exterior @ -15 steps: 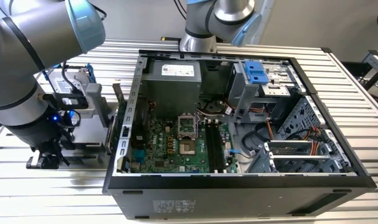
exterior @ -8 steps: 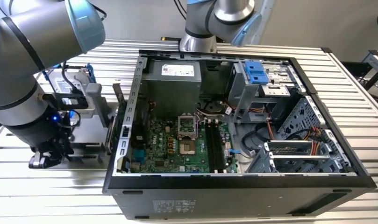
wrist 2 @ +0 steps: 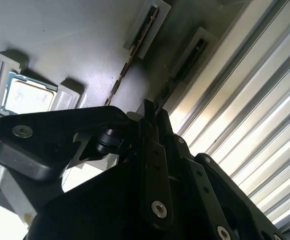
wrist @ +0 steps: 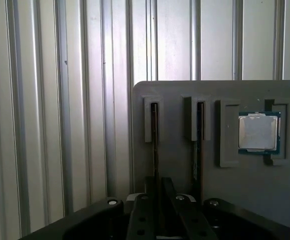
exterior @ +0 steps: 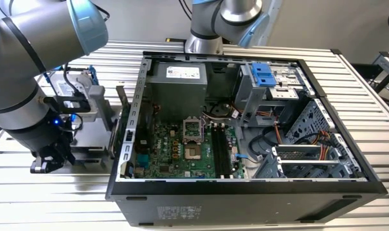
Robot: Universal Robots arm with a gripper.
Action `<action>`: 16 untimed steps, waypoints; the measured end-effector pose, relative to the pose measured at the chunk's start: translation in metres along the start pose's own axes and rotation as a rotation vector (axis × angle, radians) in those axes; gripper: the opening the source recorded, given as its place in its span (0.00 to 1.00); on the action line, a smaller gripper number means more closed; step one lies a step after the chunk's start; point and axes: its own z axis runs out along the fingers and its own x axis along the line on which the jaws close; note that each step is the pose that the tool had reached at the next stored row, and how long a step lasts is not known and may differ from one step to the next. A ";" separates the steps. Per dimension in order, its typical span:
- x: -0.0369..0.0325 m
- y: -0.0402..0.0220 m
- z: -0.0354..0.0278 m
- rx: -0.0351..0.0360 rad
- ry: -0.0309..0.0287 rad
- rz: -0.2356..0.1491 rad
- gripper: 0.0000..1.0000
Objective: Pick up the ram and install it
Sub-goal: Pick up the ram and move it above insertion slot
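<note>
Robotics lab, computer-assembly station
An opened desktop computer case (exterior: 245, 204) is lying on a slatted aluminium tabletop (exterior: 367, 82), a robot arm (exterior: 27, 96) working beside it.

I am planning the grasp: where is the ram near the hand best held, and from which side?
Probably pinch the ram across its two flat faces at the exposed long edge, coming straight from above the holder. It stands on edge in a narrow slot, so only that thin edge is free. The hand sits in line with it.

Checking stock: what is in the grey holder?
In the holder: one ram stick by the gripper, a second ram stick, and a processor. The gripper covers the sticks' near ends.
</note>
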 end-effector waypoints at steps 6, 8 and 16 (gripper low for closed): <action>0.0000 0.0002 0.0000 -0.0001 0.0001 0.000 0.00; 0.0000 0.0002 0.0000 0.0000 0.0000 0.000 0.00; -0.0002 0.0005 -0.0050 0.0000 0.0012 0.000 0.00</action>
